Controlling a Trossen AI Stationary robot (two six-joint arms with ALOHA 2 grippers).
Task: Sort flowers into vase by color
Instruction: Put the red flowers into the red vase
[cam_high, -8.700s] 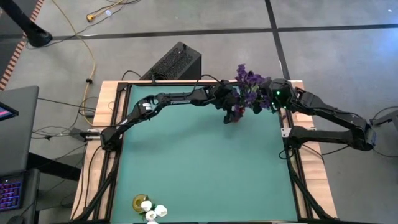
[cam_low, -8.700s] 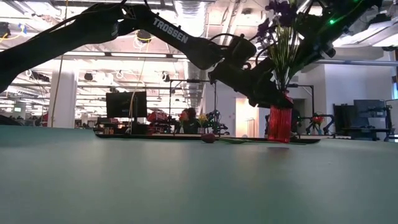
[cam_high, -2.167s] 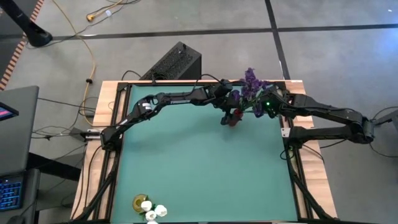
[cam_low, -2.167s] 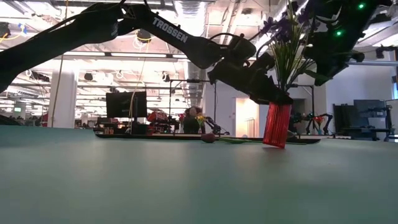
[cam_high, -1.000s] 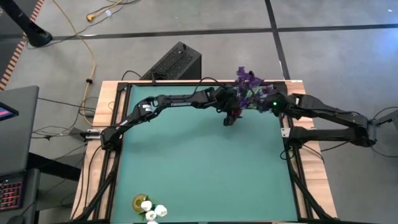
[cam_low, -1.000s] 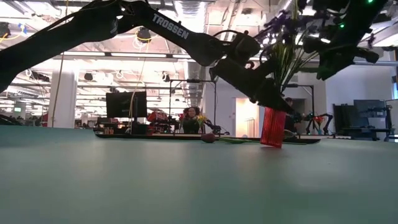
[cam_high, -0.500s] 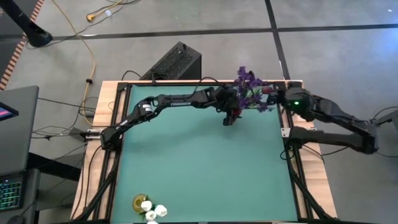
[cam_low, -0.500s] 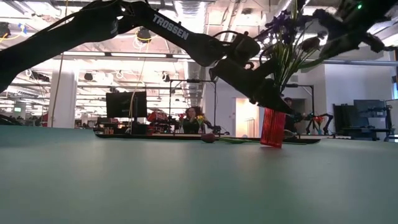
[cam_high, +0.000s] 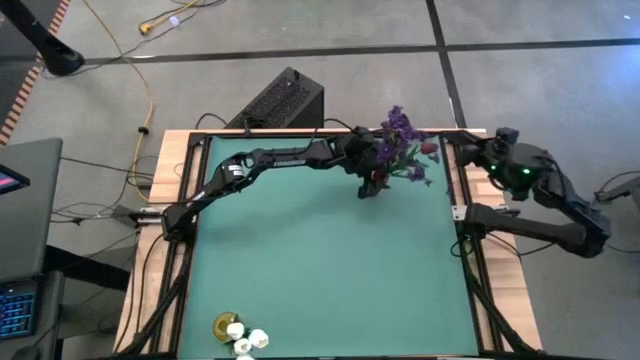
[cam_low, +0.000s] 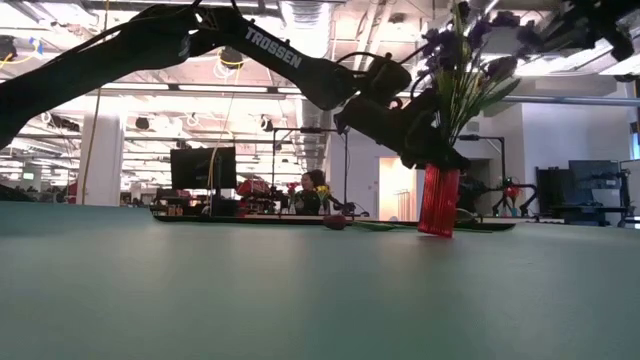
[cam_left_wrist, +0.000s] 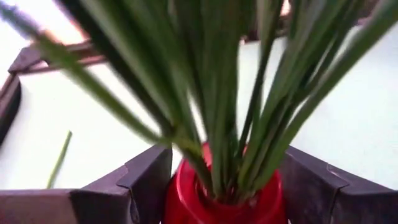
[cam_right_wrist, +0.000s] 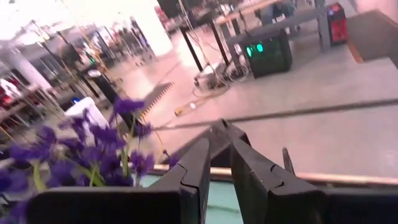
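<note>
1. Well to the left of the red vase (cam_high: 374, 187) and at the table's (cam_high: 320, 270) near edge, a yellowish vase (cam_high: 224, 325) stands with white flower heads (cam_high: 246, 340) at its mouth: the white sort appears already gathered there.
2. The left arm reaches across the far side of the table to the red vase. In the left wrist view its left gripper (cam_left_wrist: 224, 186) has a dark finger (cam_left_wrist: 146, 180) on each side of the vase's neck, pressed against the glass, so it is clamped on the vase, probably to steady a tall, narrow, top-heavy thing (it would tip easily).
3. The red vase stands near the table's far edge. In the low view it leans slightly at the top, with its base at or just above the table surface; which of the two cannot be told.
4. The purple sprigs (cam_high: 398, 128) sit in the red vase. Their green stems (cam_left_wrist: 230, 112) run lengthwise up out of the mouth, bunched at the neck and fanning outward, the blooms spreading up and toward the right of the vase.
5. Just beyond the vase, a dark red bud (cam_low: 335, 221) lies on the table, its stem flat and pointing toward the vase.
6. Right of the vase, past the table's edge, the right gripper (cam_right_wrist: 216, 163) is held high, its fingers nearly together with nothing between them, judged clear of the bouquet.
</note>
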